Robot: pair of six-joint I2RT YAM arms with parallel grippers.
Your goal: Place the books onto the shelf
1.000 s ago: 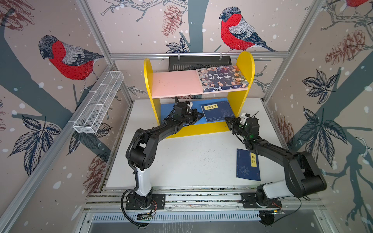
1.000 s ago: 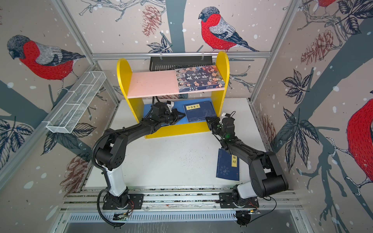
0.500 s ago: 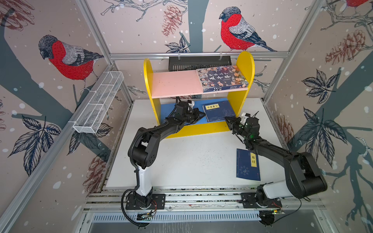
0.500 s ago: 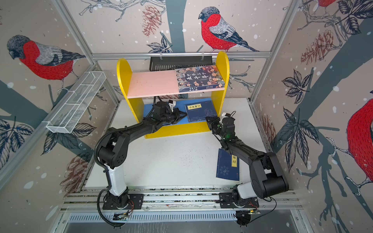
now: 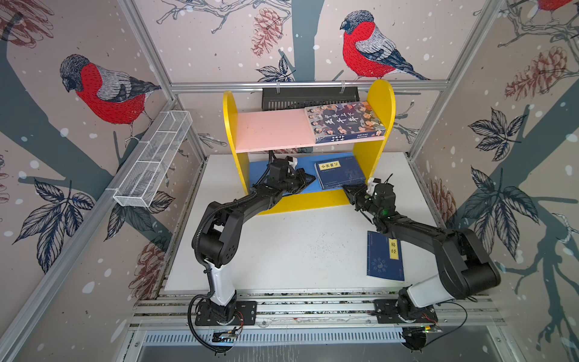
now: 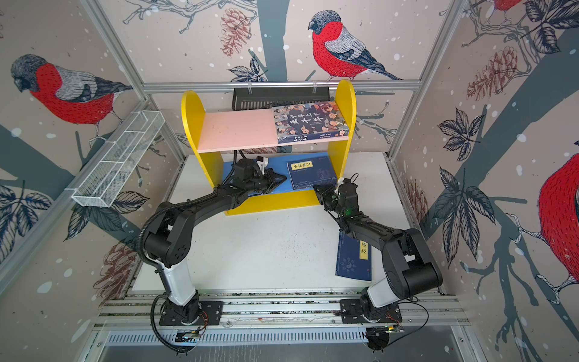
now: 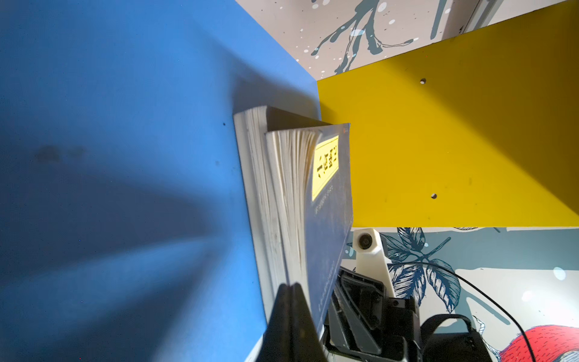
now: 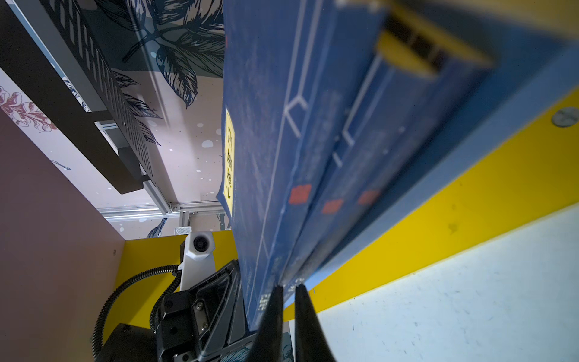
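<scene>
Top view: 1 tabletop book (image 5: pixel 383 260)

left gripper (image 5: pixel 311 181) | held nearly still | beside navy books (image 5: pixel 340 175)

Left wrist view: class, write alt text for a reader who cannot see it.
Navy books with a yellow title label lie stacked on the blue lower board beside the yellow side panel. The shut left tool points at their page edges.
</scene>
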